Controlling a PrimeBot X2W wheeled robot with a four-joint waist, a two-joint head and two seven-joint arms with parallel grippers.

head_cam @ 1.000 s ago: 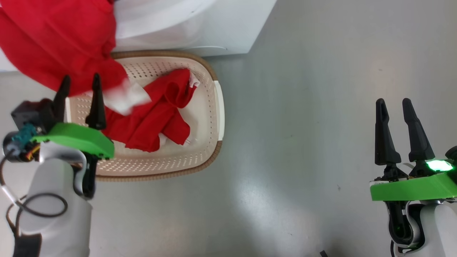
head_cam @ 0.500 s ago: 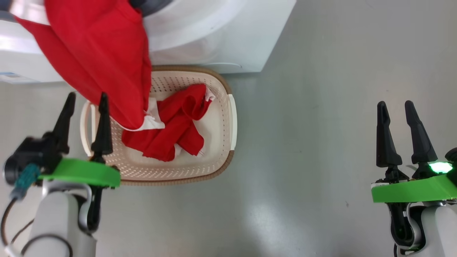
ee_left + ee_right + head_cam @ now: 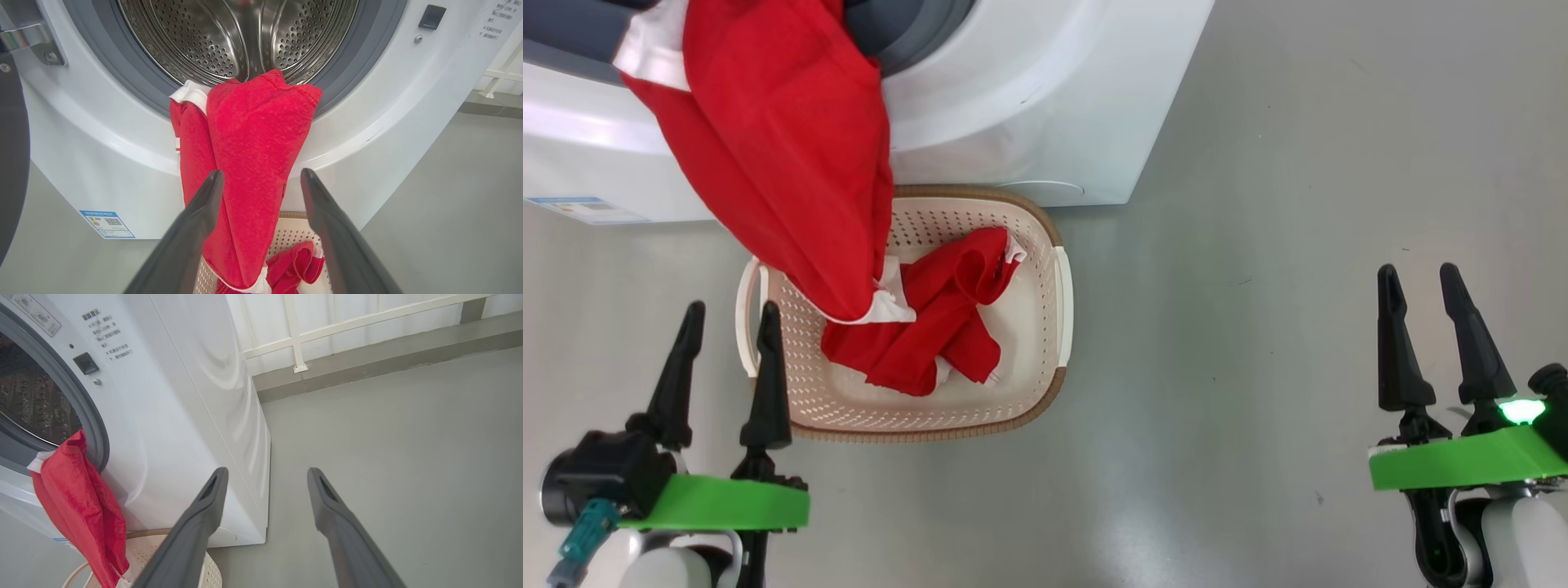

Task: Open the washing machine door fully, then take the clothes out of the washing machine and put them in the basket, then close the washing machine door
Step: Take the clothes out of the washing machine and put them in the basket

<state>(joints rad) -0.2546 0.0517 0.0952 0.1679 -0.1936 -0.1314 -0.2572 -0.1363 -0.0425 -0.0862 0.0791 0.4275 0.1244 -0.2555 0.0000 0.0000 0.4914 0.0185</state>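
The white washing machine (image 3: 1029, 98) stands with its drum (image 3: 245, 36) exposed. The washing machine door (image 3: 12, 163) is swung open at the left edge of the left wrist view. One of the red clothes (image 3: 784, 163) hangs out of the drum mouth over the grey gasket, its white-trimmed end reaching into the basket (image 3: 1033, 327). Another red garment (image 3: 931, 335) lies crumpled inside the basket. My left gripper (image 3: 732, 306) is open and holds nothing, just in front of the basket's left handle. My right gripper (image 3: 1416, 268) is open over bare floor, far to the right.
The basket sits on the grey floor tight against the machine's front. A blue label (image 3: 584, 208) marks the machine's lower corner. A white railing and a low kerb (image 3: 367, 363) run behind the machine on its right side.
The head camera has tilted, so more of the machine shows. My left gripper has drawn back from the hanging red garment toward the basket's near left corner, open throughout. The right gripper has barely moved.
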